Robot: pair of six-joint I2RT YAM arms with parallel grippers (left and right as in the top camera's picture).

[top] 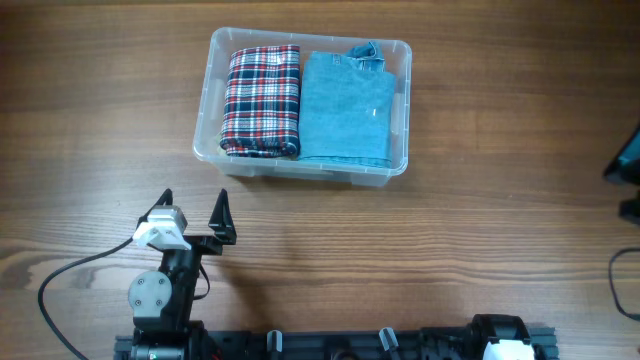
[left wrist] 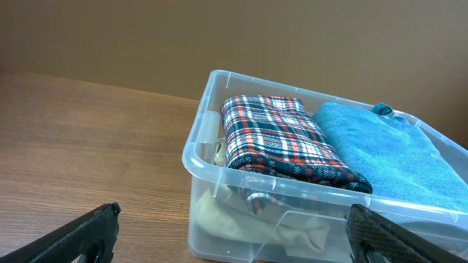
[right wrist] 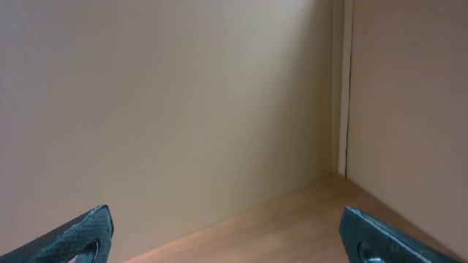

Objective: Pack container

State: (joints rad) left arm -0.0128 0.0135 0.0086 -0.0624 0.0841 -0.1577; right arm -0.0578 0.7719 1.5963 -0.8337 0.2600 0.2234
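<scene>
Container: the clear bin [top: 207, 100] stands upright and open-topped on the far half of the wooden table [top: 450, 230], a little left of centre in the overhead view
Plaid garment: folded, red, white and dark checks [top: 262, 100], filling the left side of the container and touching the blue one along its long edge
Blue garment: folded, light blue [top: 347, 108], filling the right side (a bunched bit of it sits at the far right corner)
Under the plaid: the left wrist view shows a pale cloth [left wrist: 241, 223] through the clear front wall, lying beneath the plaid garment
Left gripper: [top: 193, 197] on the near side of the table, just short of the container's near left corner and pointed towards it; its two dark fingers [left wrist: 80, 234] are spread wide with nothing between them
Right gripper: [right wrist: 223, 219] fingers likewise spread wide and holding nothing; its camera faces a plain beige wall corner, with a strip of wood surface below
Cable: a black lead [top: 70, 275] curls over the table at the near left, beside the left arm
</scene>
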